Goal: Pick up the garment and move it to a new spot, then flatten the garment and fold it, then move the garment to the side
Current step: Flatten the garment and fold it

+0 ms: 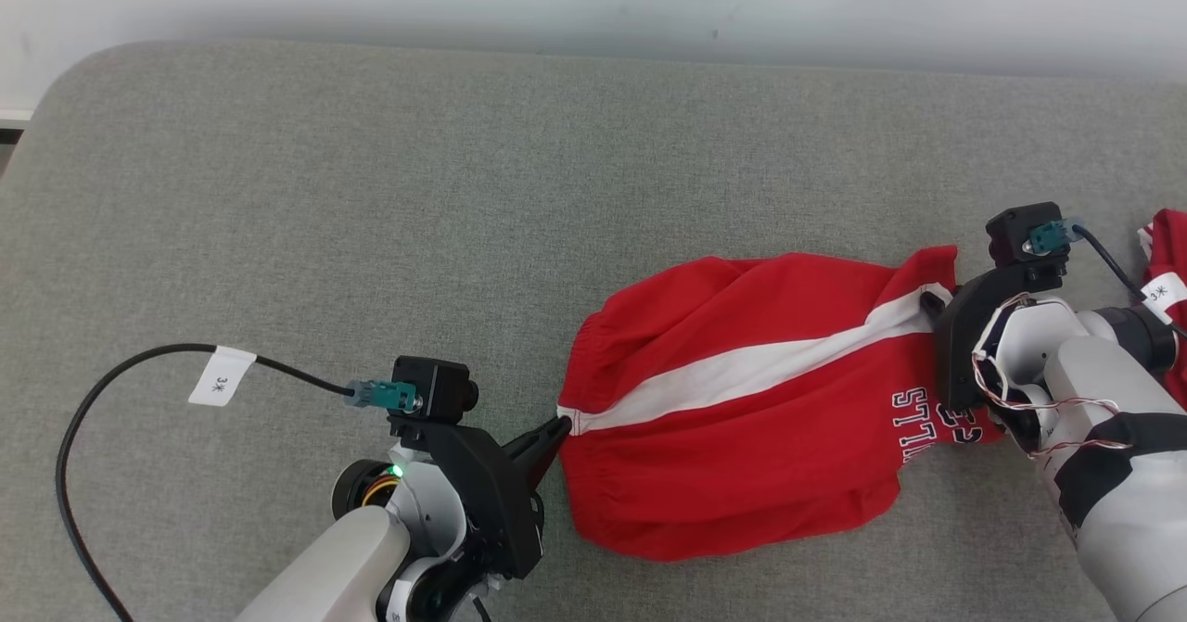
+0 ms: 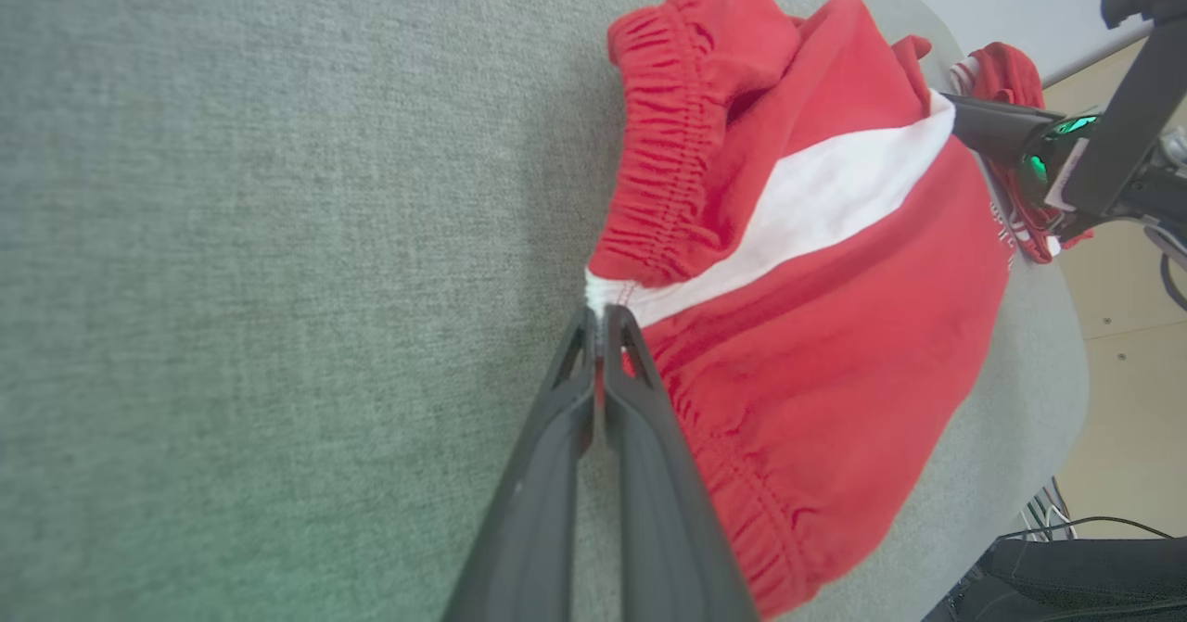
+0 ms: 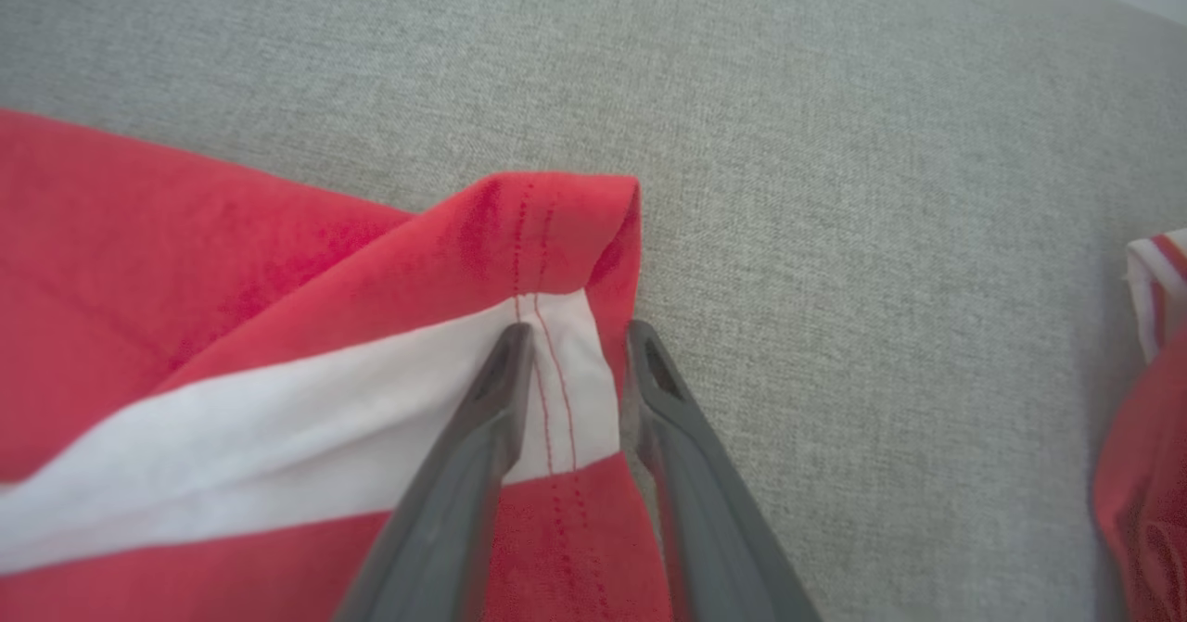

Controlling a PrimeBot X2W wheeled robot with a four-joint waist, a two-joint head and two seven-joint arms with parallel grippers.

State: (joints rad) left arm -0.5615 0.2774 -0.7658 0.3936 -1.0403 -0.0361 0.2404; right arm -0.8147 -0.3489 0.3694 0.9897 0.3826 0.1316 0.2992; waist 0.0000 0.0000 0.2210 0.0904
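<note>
The garment (image 1: 742, 437), red with a white stripe, is lying bunched on the grey cushion (image 1: 371, 186), reaching from one of my claws to the other. My left claw (image 2: 601, 318) is pinching its waistband at the stripe, closed tight. My right claw (image 3: 577, 330) is half open and closing, fingers straddling the hem's stripe.

Head view, right edge: second red cloth (image 1: 1170, 260) cut off by the frame, lower part hidden behind the right arm (image 1: 1104, 381).
White lettering (image 1: 913, 423) on the garment (image 1: 742, 418) runs under the right gripper (image 1: 930, 301); cannot be read in full.
Cable tag (image 1: 221, 376), left of frame: second character too small to read.
Left wrist view, bottom edge: garment hem cut off.
</note>
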